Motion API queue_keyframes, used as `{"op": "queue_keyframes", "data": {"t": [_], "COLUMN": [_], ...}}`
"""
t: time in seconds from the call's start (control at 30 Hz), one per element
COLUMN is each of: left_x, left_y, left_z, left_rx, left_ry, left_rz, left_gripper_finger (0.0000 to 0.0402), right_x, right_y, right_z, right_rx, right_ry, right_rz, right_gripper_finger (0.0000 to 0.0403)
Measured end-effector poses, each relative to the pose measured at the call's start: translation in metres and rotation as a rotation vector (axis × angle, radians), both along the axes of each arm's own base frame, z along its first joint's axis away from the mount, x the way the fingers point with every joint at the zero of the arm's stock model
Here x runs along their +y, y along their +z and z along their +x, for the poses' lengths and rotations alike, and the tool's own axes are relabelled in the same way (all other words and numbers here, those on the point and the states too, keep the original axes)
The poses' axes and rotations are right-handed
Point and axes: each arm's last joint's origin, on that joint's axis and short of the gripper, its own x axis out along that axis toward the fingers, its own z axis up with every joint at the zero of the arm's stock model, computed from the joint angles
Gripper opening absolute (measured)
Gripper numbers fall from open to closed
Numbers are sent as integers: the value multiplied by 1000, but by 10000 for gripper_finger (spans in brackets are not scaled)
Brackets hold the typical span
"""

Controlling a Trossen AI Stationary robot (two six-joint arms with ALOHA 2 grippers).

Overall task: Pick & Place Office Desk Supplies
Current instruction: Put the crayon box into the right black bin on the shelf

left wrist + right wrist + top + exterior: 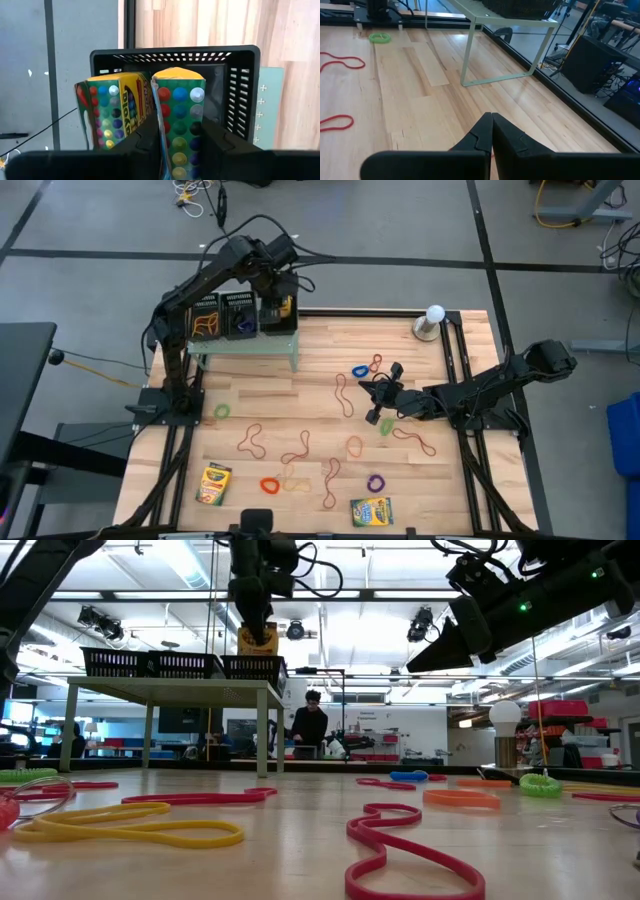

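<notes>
Wooden bench [300,380] sits in the middle of a big workshop with a grey floor, and in the low view a person [310,725] is standing way back behind it. Rubber bands [345,395] are scattered all over the wood: red, orange, blue, purple, green, tan, a bit of everything. Two crayon boxes lie flat along the near edge, one on the left side [214,485] and one further right [371,511].

At the back left there's a pale green stand [245,343] with three black mesh trays lined up on top. Left-hand tray [205,318] has some orange bands in it; the middle one [240,315] has something blue in it. The left gripper [277,307] hangs over the right-hand tray [240,95], and its fingers [145,137] are pinched on a crayon box [180,120] held upright, half down into that tray. A second crayon box [112,112] stands right beside it in the same tray, touching it.

The right gripper [374,402] is out over the middle of the bench, low, near a few bands but not holding any. Its fingers [485,135] are pressed together, nothing between them. A white globe on a grey base [432,320] sits at the back right corner.
</notes>
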Motion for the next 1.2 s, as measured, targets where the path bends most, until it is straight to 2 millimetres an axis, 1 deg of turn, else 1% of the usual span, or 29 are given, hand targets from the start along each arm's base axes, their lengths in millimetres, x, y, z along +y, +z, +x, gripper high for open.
{"op": "queue_keyframes", "data": {"t": [0.27, 0.43, 0.63, 0.83, 1.0, 1.2], "left_x": [0, -1, -3, -2, -1, 1], "left_y": [-6, -12, -12, -11, -11, -10], "left_z": [3, 6, 7, 7, 6, 6], "left_rx": [19, 71, 73, 73, 102, 117], "left_ry": [3, 9, 9, 13, 31, 52], "left_rz": [18, 54, 73, 83, 125, 179], "left_gripper_finger": [92, 106, 133, 150, 157, 158], "right_x": [0, 0, 0, 0, 0, 0], "right_y": [0, 0, 0, 0, 0, 0], "right_z": [0, 0, 0, 0, 0, 0], "right_rx": [0, 1, 2, 3, 4, 4], "right_ry": [2, 3, 7, 8, 8, 8], "right_rz": [1, 1, 0, 0, -2, -1], "right_gripper_finger": [11, 11, 11, 11, 11, 11]}}
